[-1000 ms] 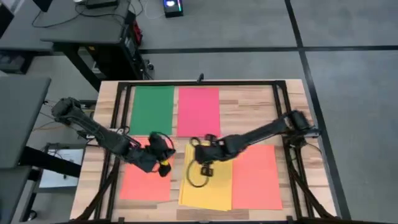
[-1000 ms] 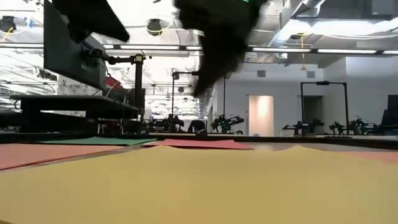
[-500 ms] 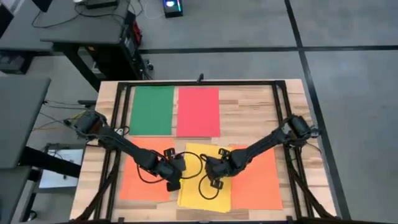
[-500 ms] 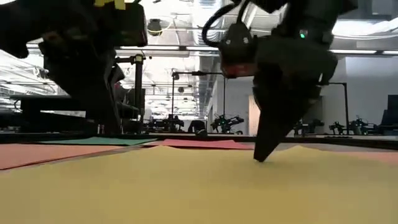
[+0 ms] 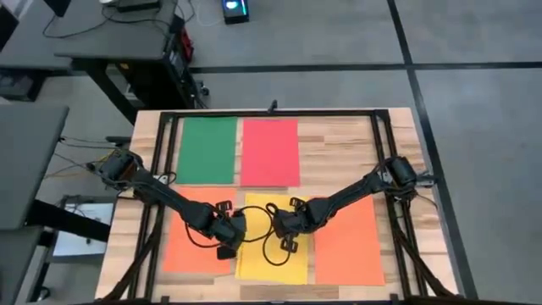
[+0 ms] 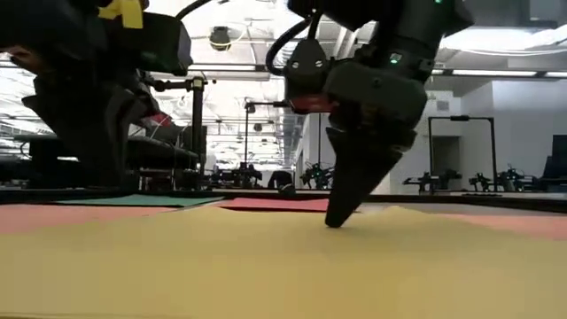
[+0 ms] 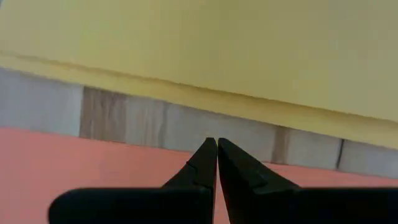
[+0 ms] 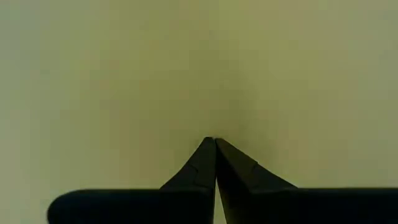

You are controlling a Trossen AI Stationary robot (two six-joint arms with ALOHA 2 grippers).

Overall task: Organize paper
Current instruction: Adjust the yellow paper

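Compared with half a second before, the yellow sheet [image 5: 273, 241] had slid toward the left arm's side and lay squarer, between the two orange sheets, no longer overlapping the right one [image 5: 349, 241]. The right gripper [image 5: 285, 227] had moved the same way with it; its fingers were pressed together, the tips resting on the yellow paper [image 8: 199, 68]. The left gripper [image 5: 227, 230] had shifted only slightly, its fingers likewise closed, the tips on the left orange sheet [image 7: 74, 162] beside a strip of bare wooden table [image 7: 161, 124]. Every sheet was thin, flat, matte and rectangular. The green sheet [image 5: 207, 150] and pink-red sheet [image 5: 270, 152] lay side by side at the far edge, unmoved.
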